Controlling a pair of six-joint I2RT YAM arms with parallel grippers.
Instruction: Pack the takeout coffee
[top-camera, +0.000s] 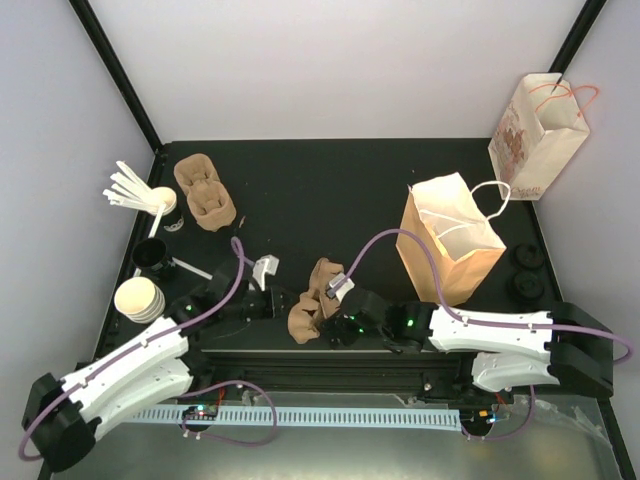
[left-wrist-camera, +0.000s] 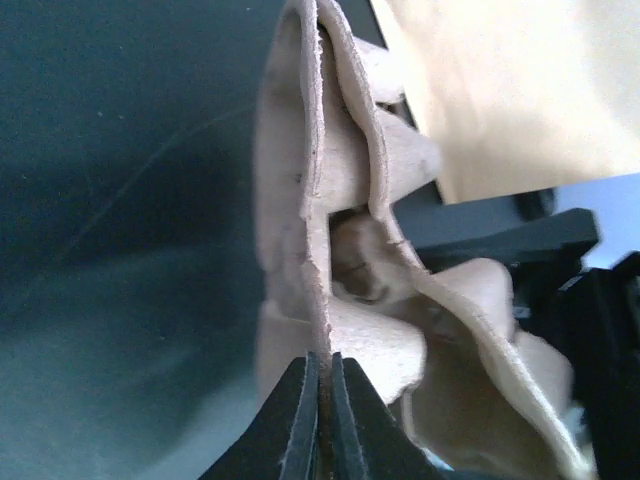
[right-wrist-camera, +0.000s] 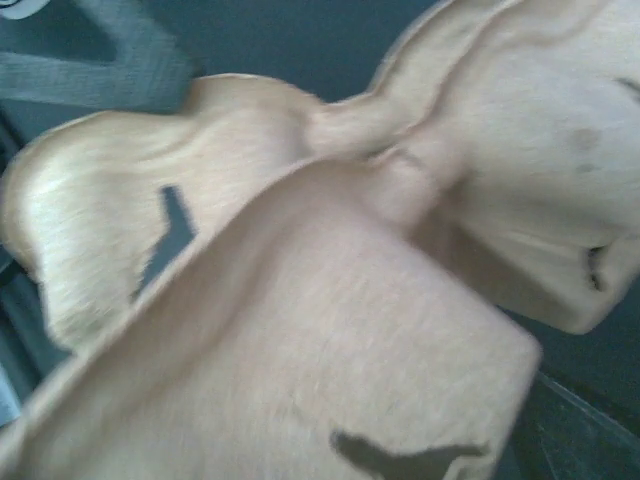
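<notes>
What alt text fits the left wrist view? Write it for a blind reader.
The black left hand is pinched shut on the thin edge of a tan cardboard cup carrier, which stands on edge above it. A dark table lies to the left, and a brown paper bag fills the upper right corner.

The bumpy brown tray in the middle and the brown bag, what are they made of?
The tray looks like pressed paper pulp: dull, fuzzy, with ragged edges. The bag looks like smooth brown paper: flat panels, sharp creases. Its white handles could be paper or cord; too small to tell.
</notes>
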